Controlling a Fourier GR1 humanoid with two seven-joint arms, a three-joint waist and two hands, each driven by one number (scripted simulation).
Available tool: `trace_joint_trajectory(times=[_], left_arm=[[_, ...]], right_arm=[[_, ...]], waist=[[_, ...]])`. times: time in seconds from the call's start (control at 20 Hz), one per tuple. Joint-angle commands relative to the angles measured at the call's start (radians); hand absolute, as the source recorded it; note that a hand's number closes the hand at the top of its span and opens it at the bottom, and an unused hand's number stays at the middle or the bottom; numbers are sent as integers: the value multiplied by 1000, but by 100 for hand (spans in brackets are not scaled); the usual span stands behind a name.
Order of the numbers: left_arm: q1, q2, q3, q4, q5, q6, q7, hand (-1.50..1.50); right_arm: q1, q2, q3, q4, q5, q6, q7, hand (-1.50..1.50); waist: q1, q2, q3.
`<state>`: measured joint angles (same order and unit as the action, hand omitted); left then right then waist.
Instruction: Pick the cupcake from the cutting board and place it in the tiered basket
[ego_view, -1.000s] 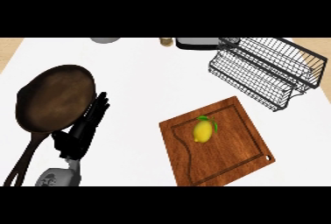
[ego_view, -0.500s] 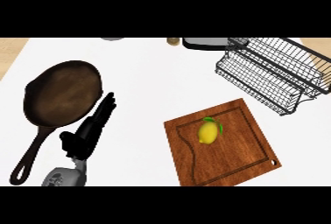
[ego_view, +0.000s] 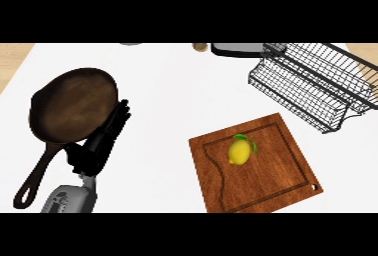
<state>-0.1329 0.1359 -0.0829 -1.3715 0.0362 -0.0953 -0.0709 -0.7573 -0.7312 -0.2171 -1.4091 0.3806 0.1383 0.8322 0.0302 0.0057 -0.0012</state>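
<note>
Plainly, nothing is done yet: the board's only item, a yellow lemon (ego_view: 238, 151) rather than a cupcake, lies untouched on the cutting board (ego_view: 255, 167). The wire tiered basket (ego_view: 314, 82), at two o'clock, holds nothing. The left hand (ego_view: 100, 142), fingers straight and together, rests beside the cast-iron skillet (ego_view: 70, 107) on the tabletop (ego_view: 177, 90).

A white surface (ego_view: 170, 90) carries a dark cast-iron skillet (ego_view: 72, 107) at left, its long handle running toward the near edge. A wooden cutting board (ego_view: 277, 172) lies at right, tilted, near the front. Behind it a black wire tiered basket (ego_view: 314, 82) stands by the far right corner, with small items along the back edge.
</note>
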Motion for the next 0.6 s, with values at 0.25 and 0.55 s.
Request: trace_joint_trajectory(times=[0.25, 0.55], left_arm=[[22, -12, 1, 12, -12, -7, -28, 0], [-12, -2, 20, 58, -5, -32, -40, 0]], right_arm=[[-283, 82, 68, 471, 82, -42, -179, 150], [-349, 205, 79, 711, 152, -210, -304, 150]], waist=[[-1, 1, 1], [9, 8, 1]])
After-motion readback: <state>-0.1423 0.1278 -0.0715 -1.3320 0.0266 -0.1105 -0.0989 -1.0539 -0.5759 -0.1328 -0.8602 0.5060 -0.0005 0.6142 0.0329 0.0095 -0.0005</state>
